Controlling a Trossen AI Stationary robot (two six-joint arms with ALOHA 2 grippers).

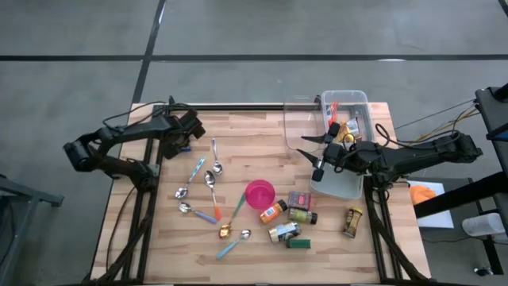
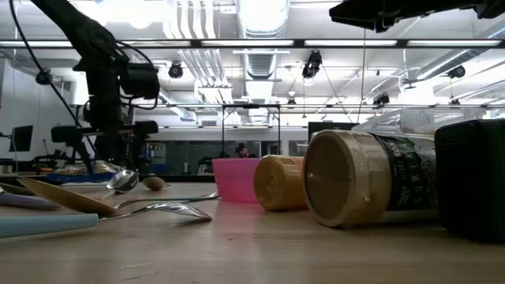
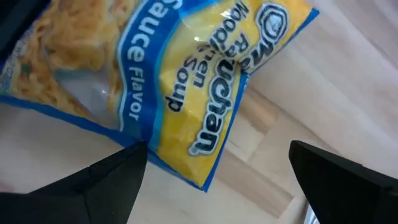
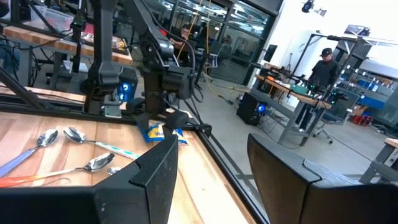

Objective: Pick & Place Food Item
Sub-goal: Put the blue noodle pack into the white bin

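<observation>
Nearest the front edge of the tabletop (image 1: 254, 266) lies a loose cluster of food containers: an orange bottle (image 1: 272, 211), two jars (image 1: 302, 215) lying on their sides, a dark green tin (image 1: 298, 244), a small box (image 1: 300, 199) and a spice jar (image 1: 352, 222) set apart to the right. A pink bowl (image 1: 259, 193) sits just behind them. To its left, about seven spoons (image 1: 213, 184) lie scattered, some with coloured handles.

Farther back on the right, a clear plastic bin (image 1: 349, 102) holds a few packets. The right end effector (image 1: 318, 168) hovers at the bin's near-left edge, arm reaching in from the right, fingers partly apart and empty.

At the far left corner, the left end effector (image 1: 187, 133) hangs wide open directly over a yellow ramen soup packet (image 3: 186, 74) lying flat on the wood, not touching it.
</observation>
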